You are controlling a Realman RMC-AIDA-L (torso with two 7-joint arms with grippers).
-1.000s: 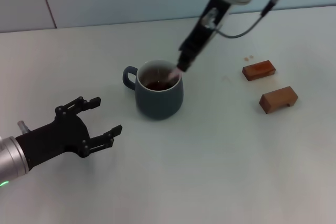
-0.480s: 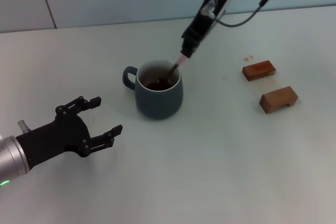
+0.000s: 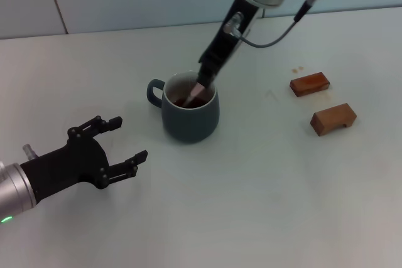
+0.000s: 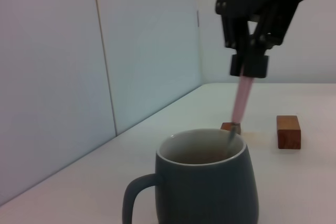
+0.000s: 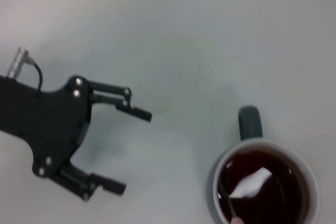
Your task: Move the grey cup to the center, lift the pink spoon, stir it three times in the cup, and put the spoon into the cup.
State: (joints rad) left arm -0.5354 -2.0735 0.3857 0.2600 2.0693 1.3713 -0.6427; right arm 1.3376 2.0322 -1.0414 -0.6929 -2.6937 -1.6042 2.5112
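The grey cup [image 3: 190, 116] stands upright mid-table, handle to the left, with brown liquid inside. My right gripper [image 3: 206, 80] hangs just above its rim, shut on the pale pink handle of the pink spoon [image 3: 198, 93], whose metal end dips into the liquid. In the left wrist view the cup [image 4: 207, 182] is close, with the spoon [image 4: 241, 98] slanting down into it from the right gripper [image 4: 249, 66]. The right wrist view looks down into the cup [image 5: 249, 121]. My left gripper [image 3: 129, 137] is open and empty on the table, left of and nearer than the cup; it also shows in the right wrist view [image 5: 134, 150].
Two brown wooden blocks [image 3: 309, 84] [image 3: 333, 118] lie on the white table to the right of the cup. A pale wall runs along the table's far edge. A grey cable hangs from the right wrist.
My right gripper rose a little with the spoon, then came back down and shifted left across the cup's mouth. The spoon stays in the cup. The left arm and cup have not moved.
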